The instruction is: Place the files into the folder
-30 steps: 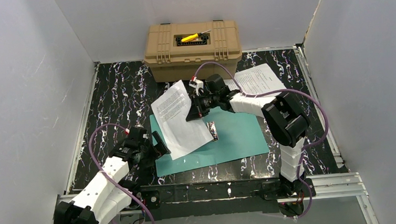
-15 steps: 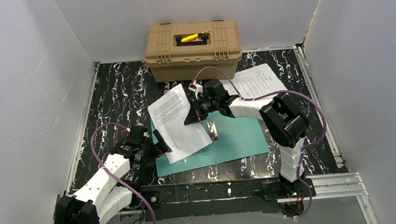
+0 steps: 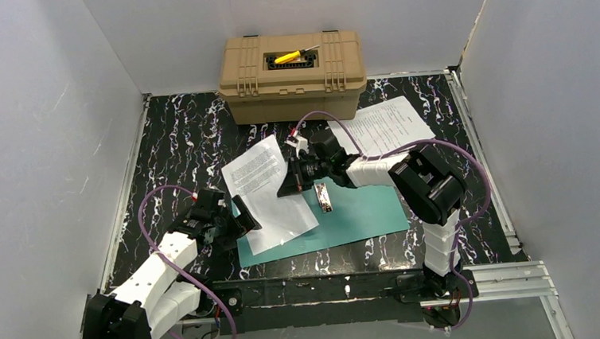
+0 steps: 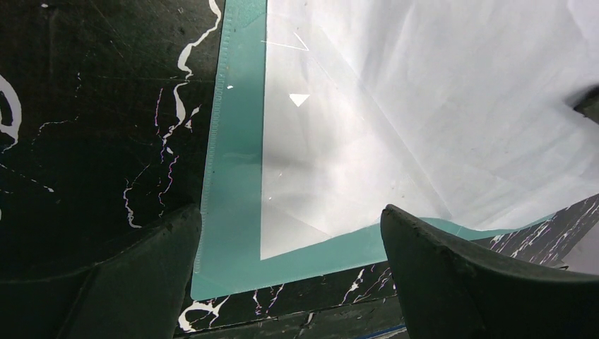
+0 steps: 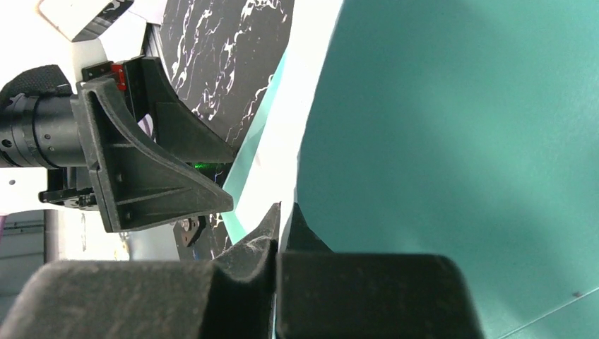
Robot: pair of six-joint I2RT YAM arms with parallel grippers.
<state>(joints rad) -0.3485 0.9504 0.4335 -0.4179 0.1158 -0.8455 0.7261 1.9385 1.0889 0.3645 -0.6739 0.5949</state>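
Black table [image 3: 175, 146] with white veining underneath. Tan toolbox [image 3: 291, 82] at 12 o'clock, against the back wall.

Teal folder [image 3: 363, 209] flat toward 6 o'clock, just ahead of the arm bases.

Nearer sheet [image 3: 263, 196] next: white, printed with small text. Lies askew over the folder's 9 o'clock end. Overhangs the folder's far edge toward 11 o'clock, onto the bare table. Whether on top of the folder or under a clear leaf, cannot tell.

Farther sheet [image 3: 385, 124] at 2 o'clock, flat on the table, close to the folder.

Right gripper [image 3: 288, 185] at the nearer sheet's 3 o'clock edge. Pinches that white edge between fingertips pressed tightly together [image 5: 280, 212].

Left gripper [image 3: 246, 217] at 8 o'clock, spread fully wide and holding nothing. Frames the folder's near-left corner and the sheet's corner between its fingers [image 4: 289, 212].

Small metallic clip [image 3: 324, 196] on the folder, just beside the sheet's 3 o'clock edge.

Yellow tool [image 3: 289, 56] in the toolbox lid recess.
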